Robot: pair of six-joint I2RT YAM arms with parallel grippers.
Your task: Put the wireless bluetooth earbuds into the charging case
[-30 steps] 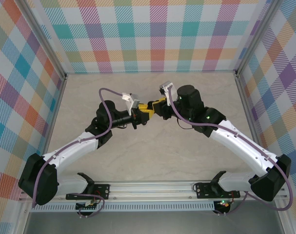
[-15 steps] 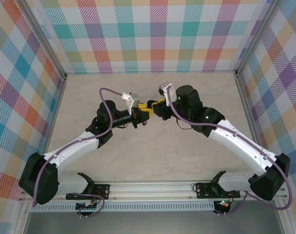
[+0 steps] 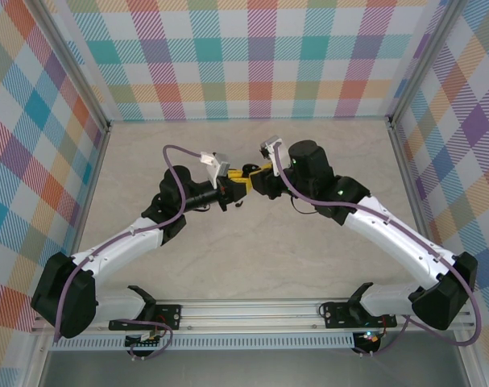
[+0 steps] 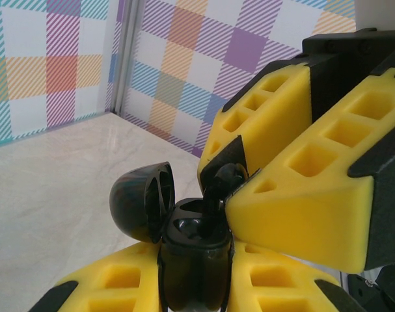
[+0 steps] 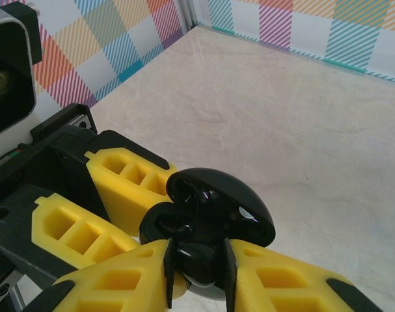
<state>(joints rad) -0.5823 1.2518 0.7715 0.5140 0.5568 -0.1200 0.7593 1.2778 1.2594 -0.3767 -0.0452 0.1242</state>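
My left gripper is shut on a black charging case, held upright with its domed lid swung open to the left. My right gripper is part open around a black earbud at the case's open top. In the left wrist view the earbud pokes down into the right-hand well of the case, between the right gripper's yellow fingers. From above, the two grippers meet tip to tip over the middle of the table, left and right.
The marble-look table is walled by checked panels on three sides, with metal posts at the back corners. A purple cable loops over the left arm. Both arms reach inward from the near rail.
The right gripper has edged a little left, closer onto the case in the left gripper. The left arm has stayed put.
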